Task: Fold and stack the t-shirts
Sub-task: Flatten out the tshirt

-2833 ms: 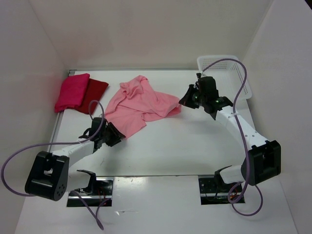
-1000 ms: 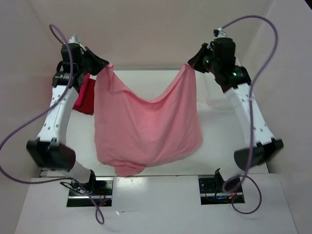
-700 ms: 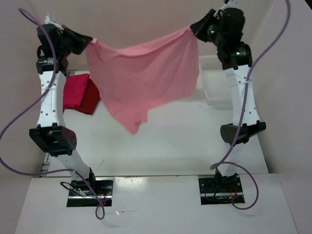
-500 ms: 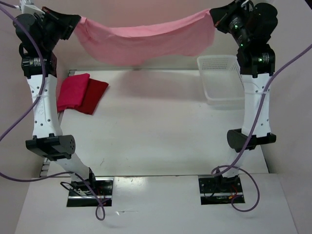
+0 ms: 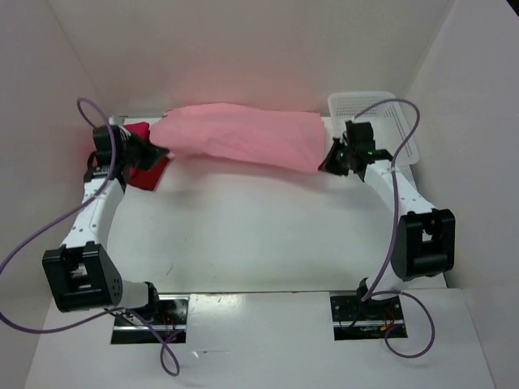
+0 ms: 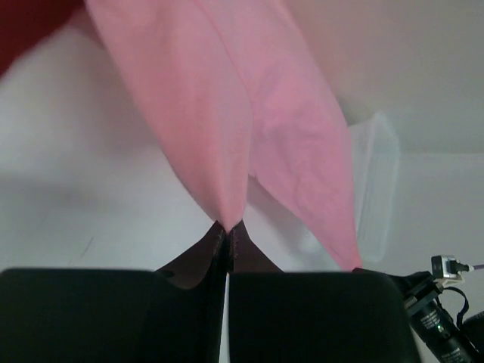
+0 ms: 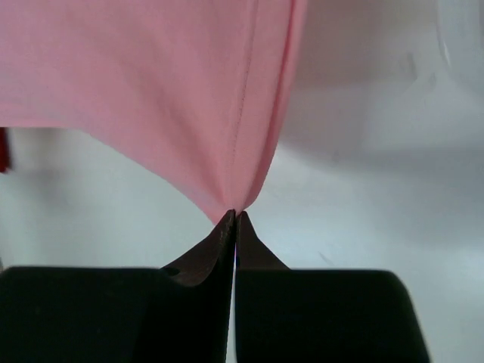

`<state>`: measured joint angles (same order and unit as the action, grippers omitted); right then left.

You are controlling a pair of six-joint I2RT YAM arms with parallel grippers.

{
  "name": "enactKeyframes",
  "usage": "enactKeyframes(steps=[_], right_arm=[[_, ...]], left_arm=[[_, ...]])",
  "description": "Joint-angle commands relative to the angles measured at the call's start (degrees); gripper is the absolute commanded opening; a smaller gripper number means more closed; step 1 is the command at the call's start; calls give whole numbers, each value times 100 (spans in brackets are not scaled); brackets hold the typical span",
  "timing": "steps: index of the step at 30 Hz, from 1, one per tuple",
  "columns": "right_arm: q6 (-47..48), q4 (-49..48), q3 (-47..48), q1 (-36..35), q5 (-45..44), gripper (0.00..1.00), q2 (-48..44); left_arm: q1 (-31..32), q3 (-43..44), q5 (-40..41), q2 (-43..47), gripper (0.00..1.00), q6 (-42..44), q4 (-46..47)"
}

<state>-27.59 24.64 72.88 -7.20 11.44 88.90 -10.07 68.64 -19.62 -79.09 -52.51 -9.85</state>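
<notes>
Moved: both arms have come down from high overhead to low over the far half of the table [image 5: 243, 235]. The light salmon pink t-shirt [image 5: 243, 136], earlier stretched up in the air, now spans the back of the table.
Left gripper [image 5: 159, 151]: fingers pressed together on the shirt's left end, with cloth fanning out from the tips in the wrist view.
Right gripper [image 5: 328, 164]: clamped tight on the shirt's right end, just in front of the white mesh basket [image 5: 381, 109].
Light salmon pink t-shirt: hangs between the two grippers in long folds; whether it touches the table I cannot tell.
Dark red t-shirt [image 5: 148, 174]: far left, partly hidden by the left arm and the salmon cloth.
</notes>
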Motion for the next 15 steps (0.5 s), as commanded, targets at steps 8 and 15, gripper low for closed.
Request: enactKeyframes(steps=[8, 15], right_arm=[[-219, 725, -1917, 860, 727, 1, -1401], [-580, 1630, -2612, 922, 1264, 1, -2763]], left_arm=[[22, -2539, -288, 1423, 0, 312, -1122], [22, -3163, -1201, 1765, 0, 364, -2020]])
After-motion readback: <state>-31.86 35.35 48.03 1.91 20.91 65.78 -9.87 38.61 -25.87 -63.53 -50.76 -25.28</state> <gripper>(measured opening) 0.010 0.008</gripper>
